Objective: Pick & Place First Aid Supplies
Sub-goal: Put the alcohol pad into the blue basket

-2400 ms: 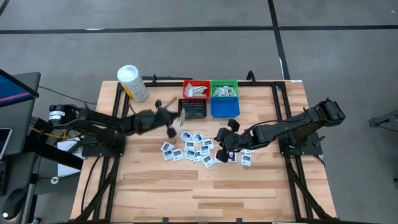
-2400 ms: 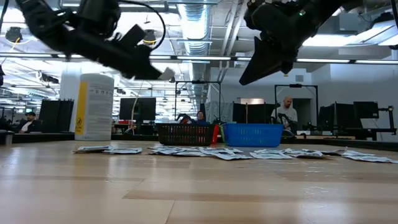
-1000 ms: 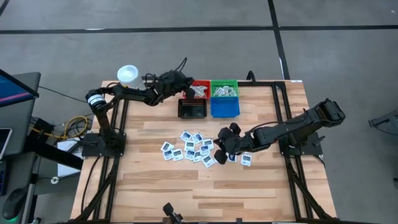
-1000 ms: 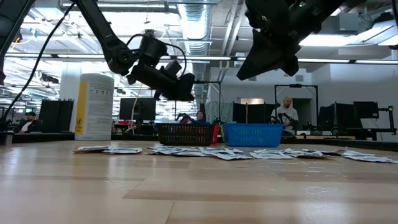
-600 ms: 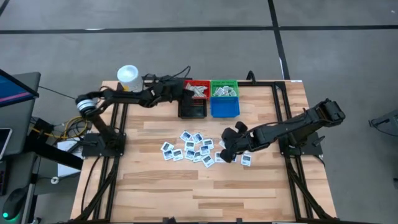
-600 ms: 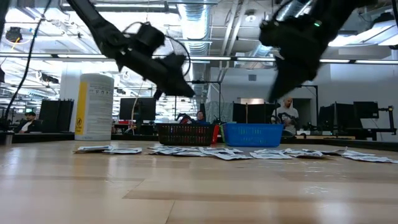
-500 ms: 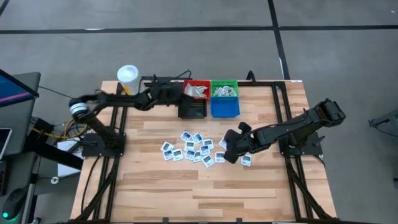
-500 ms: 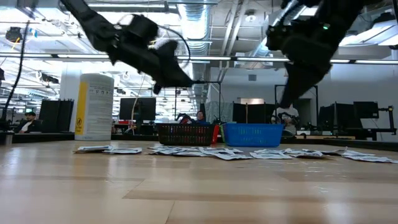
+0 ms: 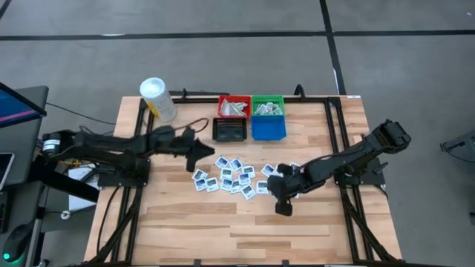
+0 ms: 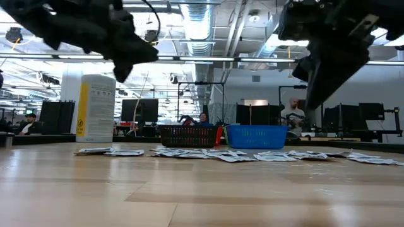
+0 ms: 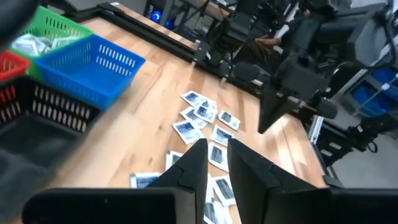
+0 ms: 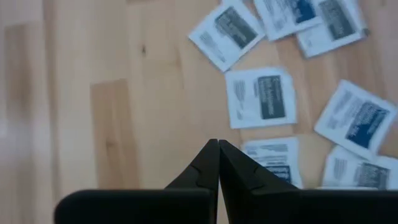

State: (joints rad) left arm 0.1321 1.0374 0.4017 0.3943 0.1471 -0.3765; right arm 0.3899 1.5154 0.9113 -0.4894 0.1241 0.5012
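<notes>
A: Where were the packets [image 9: 230, 176]?

B: Most lay loose in a cluster on the table [image 9: 319, 230], at its middle, between the two grippers. They were flat and square, white with dark print. A few more lay toward the right edge, near the right arm. In the low view the packets [image 10: 214, 152] formed a thin row in front of the bins.

A: And the bins?

B: Four stood together at the far edge. The red bin [image 9: 234, 107] and the green bin [image 9: 268, 105] each held pale packets. The black bin [image 9: 230, 130] and the blue bin [image 9: 269, 128] stood just in front of them. A white tub [image 9: 157, 98] with a yellow label stood near the far left corner.

A: State of the left gripper [image 9: 194, 155]?

B: It hung above the table, just left of the cluster. In the left wrist view its fingers [image 11: 193, 163] stood slightly apart, with a narrow gap and nothing between them.

A: State of the right gripper [image 9: 283, 207]?

B: It hung over bare wood at the near right side of the cluster. In the right wrist view its fingers [image 12: 208, 163] were pressed together, tips touching, holding nothing, with packets [image 12: 260, 98] lying just beyond the tips.

A: Anything past the table?

B: A person [image 10: 291, 115] was visible in the room behind the blue bin.
</notes>
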